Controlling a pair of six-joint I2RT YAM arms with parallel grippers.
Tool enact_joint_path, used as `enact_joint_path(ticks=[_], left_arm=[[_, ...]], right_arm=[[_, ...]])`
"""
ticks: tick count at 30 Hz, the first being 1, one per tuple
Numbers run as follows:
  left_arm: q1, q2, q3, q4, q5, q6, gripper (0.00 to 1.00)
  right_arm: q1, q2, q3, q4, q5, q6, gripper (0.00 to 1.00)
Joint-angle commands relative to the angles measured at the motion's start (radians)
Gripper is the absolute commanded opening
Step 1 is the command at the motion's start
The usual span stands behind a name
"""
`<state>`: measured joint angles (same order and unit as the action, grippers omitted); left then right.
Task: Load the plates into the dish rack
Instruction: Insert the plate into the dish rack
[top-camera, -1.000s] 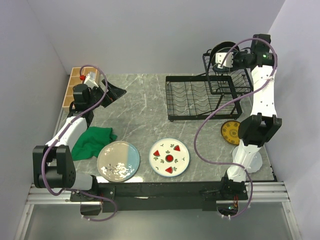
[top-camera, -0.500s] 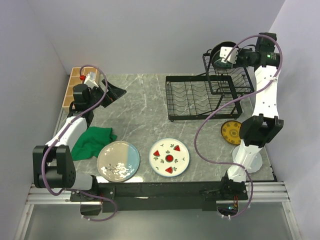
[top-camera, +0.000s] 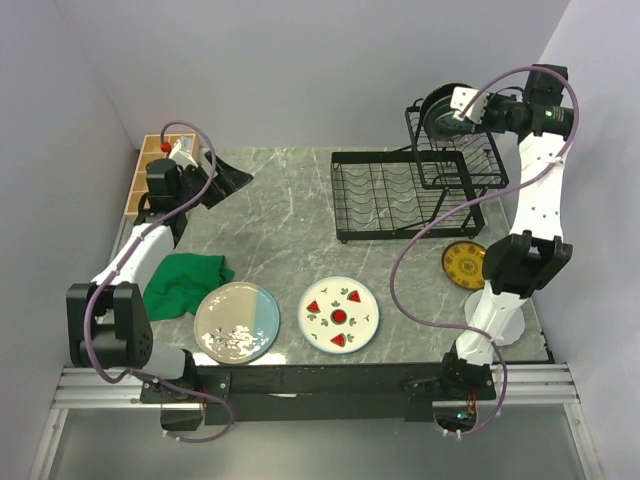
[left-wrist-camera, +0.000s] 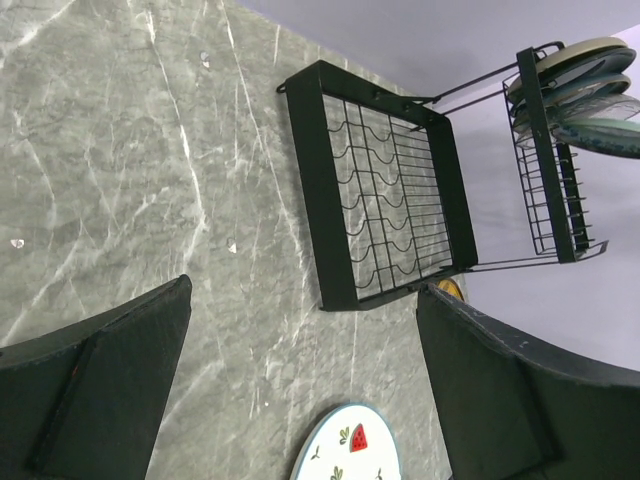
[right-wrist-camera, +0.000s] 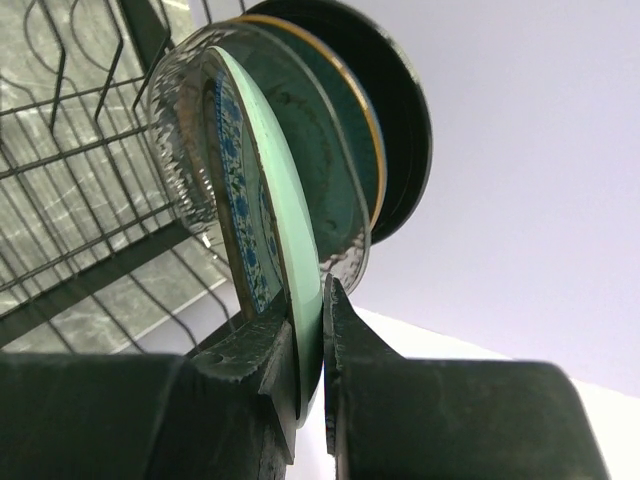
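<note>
While the overhead view lays out the whole grey, veined worktop (top-camera: 290, 215), it gives the racked plates only as a dark bunch. The right pincer (top-camera: 445, 113) reaches to the raised upper basket of the black wire dish rack (top-camera: 400, 200) at the far right, and the left pincer (top-camera: 228, 183) hangs released at the far left near a wooden box (top-camera: 150, 165). Flat on the near worktop lie a cream-and-blue plate (top-camera: 237, 321) and a watermelon plate (top-camera: 340, 314), a crumpled green cloth (top-camera: 185, 280) to their left and a yellow patterned plate (top-camera: 462, 265) partly behind the right arm. From the left wrist, matte black fingers (left-wrist-camera: 110, 380) stand wide apart over the stone, and the rack's wavy slot wires show clearly. Only the right wrist shows the grip: that pincer is clenched on the rim of a pale plate (right-wrist-camera: 270, 180) speckled blue. The plate stands on edge in front of a ribbed clear glass plate (right-wrist-camera: 180, 150) and a dark teal plate (right-wrist-camera: 330, 140), a glossy black plate (right-wrist-camera: 405, 110) behind.
</note>
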<state>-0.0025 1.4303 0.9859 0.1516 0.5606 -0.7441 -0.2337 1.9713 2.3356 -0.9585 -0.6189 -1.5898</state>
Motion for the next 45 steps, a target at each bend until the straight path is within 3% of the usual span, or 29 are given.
enact_joint_path(ticks=[1,19,45], left_arm=[[0.001,0.036,0.059,0.016,0.019,0.008,0.99],[-0.050,0.243,0.342,-0.086,0.028,0.023,0.99],[-0.053,0.220,0.290,-0.064,0.018,0.015,0.99]], right_arm=[[-0.019,-0.098,0.011,-0.031,-0.025,-0.025,0.00],[-0.021,-0.098,-0.010,-0.026,-0.070,-0.039,0.00],[0.002,0.023,0.063,-0.046,-0.082,-0.160,0.00]])
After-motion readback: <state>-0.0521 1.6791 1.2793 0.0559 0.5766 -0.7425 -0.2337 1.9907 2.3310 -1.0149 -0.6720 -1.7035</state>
